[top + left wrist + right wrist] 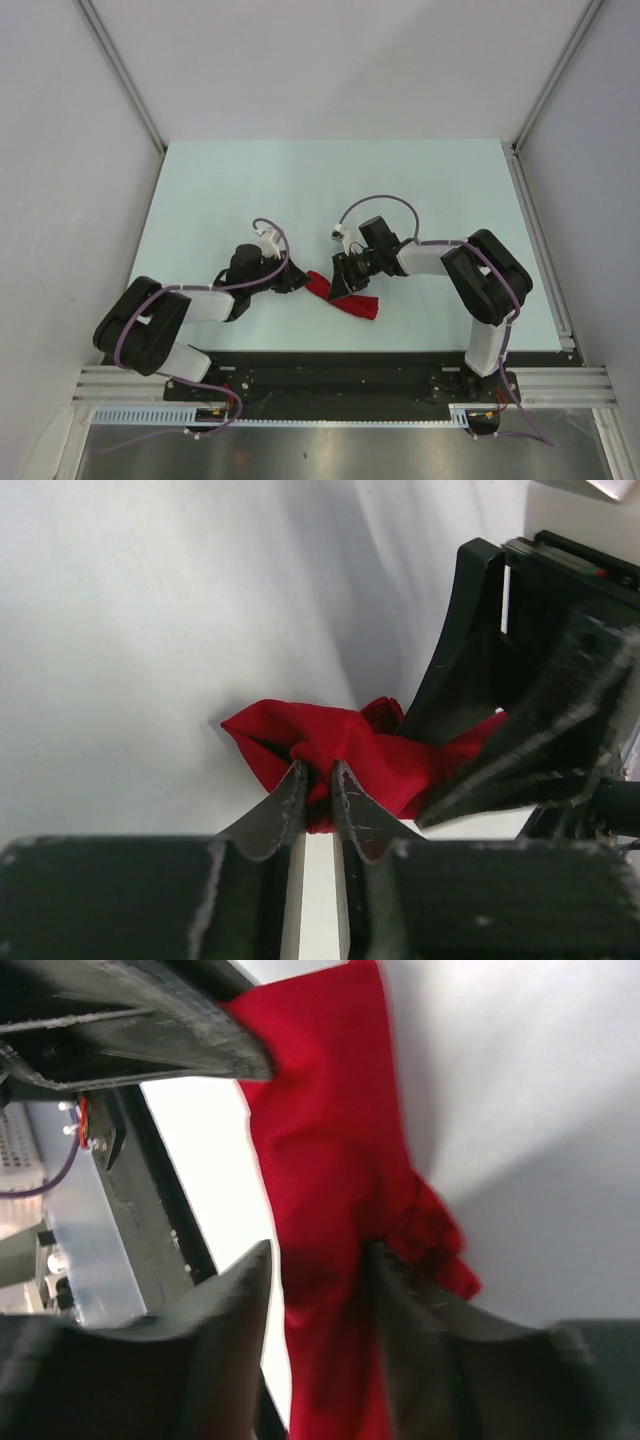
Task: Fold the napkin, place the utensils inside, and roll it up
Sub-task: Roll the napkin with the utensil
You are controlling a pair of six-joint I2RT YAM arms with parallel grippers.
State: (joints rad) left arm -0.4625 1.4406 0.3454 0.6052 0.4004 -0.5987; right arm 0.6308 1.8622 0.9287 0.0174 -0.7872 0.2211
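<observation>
the red napkin (358,305) lies bunched and crumpled on the pale counter (300,180), near its front edge, between the two arms. in the top view it is a narrow, uneven strip slanting from upper left to lower right. its left end sits at the left tool (303,282) and its middle lies under the right tool (341,288).

the left tool reaches in from the left, low over the counter. in its wrist view the two fingers (290,805) have closed almost together on a small fold at the napkin's near edge, with red cloth caught between the tips. the rest of the napkin spreads away beyond the tips in loose folds, running right toward the black body of the right tool just beside it.

the right tool comes in from the right and points down at the cloth. in its wrist view the jaws stand apart astride the napkin, which runs as a long band between the fingers (400,1300) and on past them. the cloth fills most of the gap and touches the right-hand finger. whether the jaws press on it cannot be told. the left tool shows at the top left of that view, at the napkin's far end.
</observation>
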